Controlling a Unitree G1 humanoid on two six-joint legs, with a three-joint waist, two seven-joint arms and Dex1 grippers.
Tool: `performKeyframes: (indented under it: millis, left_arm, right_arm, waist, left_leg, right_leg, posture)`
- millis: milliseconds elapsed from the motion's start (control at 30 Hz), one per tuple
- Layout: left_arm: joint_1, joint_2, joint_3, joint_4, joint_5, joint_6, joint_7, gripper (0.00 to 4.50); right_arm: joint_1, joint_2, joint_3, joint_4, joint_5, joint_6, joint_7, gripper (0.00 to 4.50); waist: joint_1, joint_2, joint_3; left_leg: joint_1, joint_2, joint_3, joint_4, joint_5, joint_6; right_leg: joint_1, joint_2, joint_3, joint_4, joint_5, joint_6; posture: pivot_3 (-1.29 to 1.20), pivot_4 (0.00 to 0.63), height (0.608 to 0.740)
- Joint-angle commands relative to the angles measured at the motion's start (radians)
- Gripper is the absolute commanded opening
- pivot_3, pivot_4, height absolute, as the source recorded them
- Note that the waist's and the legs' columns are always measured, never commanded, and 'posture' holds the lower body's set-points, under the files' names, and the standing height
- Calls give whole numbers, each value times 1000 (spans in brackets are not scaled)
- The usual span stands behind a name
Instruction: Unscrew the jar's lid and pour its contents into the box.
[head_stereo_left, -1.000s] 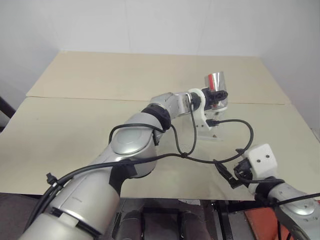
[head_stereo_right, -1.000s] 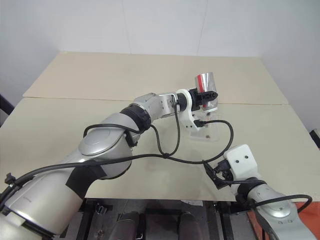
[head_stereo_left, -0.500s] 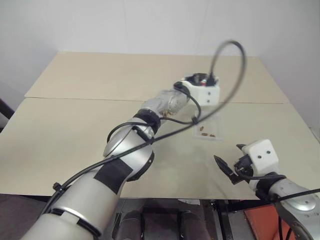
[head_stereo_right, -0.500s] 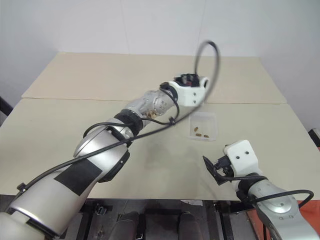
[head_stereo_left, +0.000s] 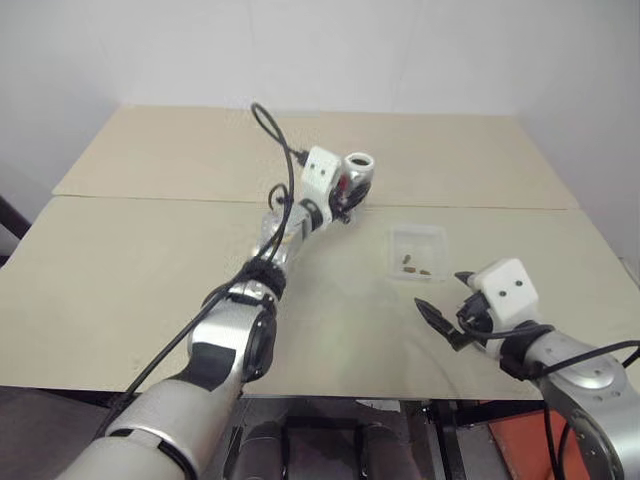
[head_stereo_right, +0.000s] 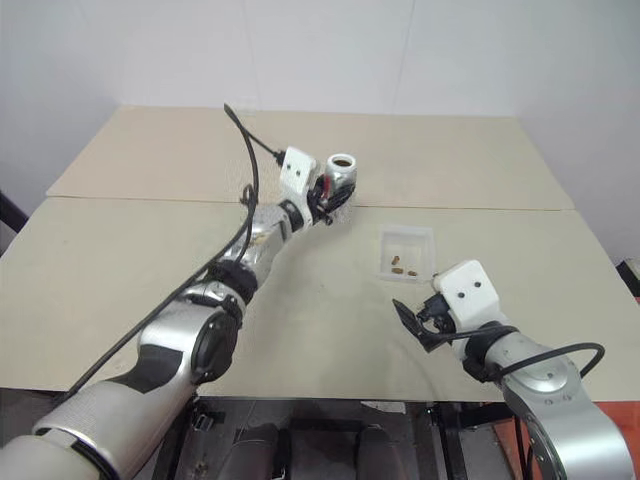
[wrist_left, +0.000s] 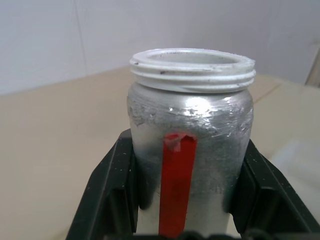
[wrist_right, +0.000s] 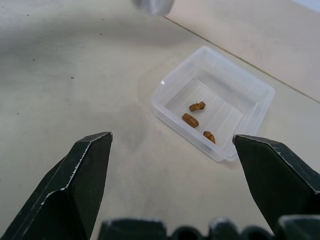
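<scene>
My left gripper (head_stereo_left: 347, 190) is shut on the silvery jar (wrist_left: 190, 135), one black finger on each side of it. The jar stands upright in the air, red strip facing the wrist camera, its white threaded mouth open. It hangs above the table (head_stereo_left: 150, 250), to the left of the box (head_stereo_left: 418, 230). In the clear box (wrist_right: 179, 75) lie the contents, three small brown pieces (wrist_right: 197, 106). Nearer the front edge, my right gripper (wrist_right: 171, 139) is open and empty, pointing at the box. The lid is out of view.
Two beige boards make up the table, meeting at a seam (head_stereo_left: 150, 198) that runs across it. A white wall stands behind. A black cable (head_stereo_left: 275, 135) loops up from my left wrist.
My left arm has swung left, away from above the box, and rolled the jar from mouth-down to upright. The box now shows uncovered. My right gripper has crept slightly forward.
</scene>
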Motion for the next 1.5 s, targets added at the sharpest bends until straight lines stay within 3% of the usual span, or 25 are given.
performKeyframes:
  millis: [33, 267, 533, 567, 733, 767, 900, 1200, 1367, 1500]
  left_arm:
    - [43, -8, -25, -73, 1, -34, 31, 1929]
    - [117, -18, -50, -76, -1, -59, 98, 1929]
    - [170, -22, -55, -98, -33, -31, 64, 1929]
    - [177, -24, -54, -104, -37, -31, 64, 2683]
    - [200, -31, -60, -133, -44, -36, 69, 4278]
    - [204, -31, -63, -142, -44, -41, 70, 4452]
    - [228, -35, -69, -202, -56, -30, 64, 4452]
    - [592, 30, -146, -911, -89, 319, 69, 4452]
    - [789, 136, -131, -1261, -94, 499, 96, 4452]
    - [895, 280, -77, -1492, -275, 573, -72, 4452]
  right_arm:
    - [-28, -9, 14, 2, -20, -42, 6, 4471]
    - [-54, -17, 31, 25, -32, -56, 22, 4471]
    - [-54, -28, 43, 36, -46, -75, 38, 4471]
    - [-55, -28, 45, 39, -49, -78, 40, 4500]
    - [-58, -28, 56, 51, -66, -92, 45, 4500]
    - [-60, -28, 58, 53, -69, -95, 46, 4500]
    - [-67, -23, 64, 64, -80, -103, 50, 4500]
    - [-65, -20, 66, 83, -92, -122, 59, 4500]
    - [-89, -46, 53, 124, -94, -145, 91, 4500]
    - [-93, -108, 7, 178, -69, -240, 202, 4500]
  waist:
    - [0, 0, 0]
    - [2, 0, 0]
    - [1, 0, 0]
    - [0, 0, -1]
    - [0, 1, -1]
    - [0, 1, -1]
    - [0, 1, -1]
    - [-14, 1, -1]
    - [-21, 2, -1]
    - [-23, 2, -2]
  left_leg:
    - [0, 0, 0, 0, 0, 0]
    - [0, 0, -1, 1, 0, 0]
    - [0, 0, -2, 1, 0, 0]
    - [0, 0, -2, 1, 0, 0]
    - [0, 0, -2, 1, 0, 0]
    - [0, 0, -2, 1, 0, 0]
    - [0, 0, -2, 1, 0, 0]
    - [1, 1, -2, -1, 0, 0]
    - [3, 2, -2, -1, 1, -1]
    - [4, 2, -2, -1, 1, -1]
  right_leg:
    - [0, 0, 0, 0, 0, 0]
    - [1, 0, -1, 0, 0, 0]
    - [1, 0, -1, 0, 0, 0]
    - [1, 0, -1, 0, 0, 0]
    - [1, 0, -1, 0, 0, 0]
    - [1, 0, -1, 0, 0, 0]
    - [1, 0, -1, 0, 0, 0]
    - [1, 0, -1, 0, 0, 0]
    - [2, 0, -1, 1, 1, -1]
    - [2, 0, -1, 1, 0, -1]
  posture:
    - [0, 150, 740]
    - [0, 150, 740]
    - [0, 150, 740]
    - [0, 150, 740]
    - [0, 150, 740]
    - [0, 150, 740]
    - [0, 150, 740]
    - [0, 150, 740]
    - [0, 150, 740]
    - [0, 150, 740]
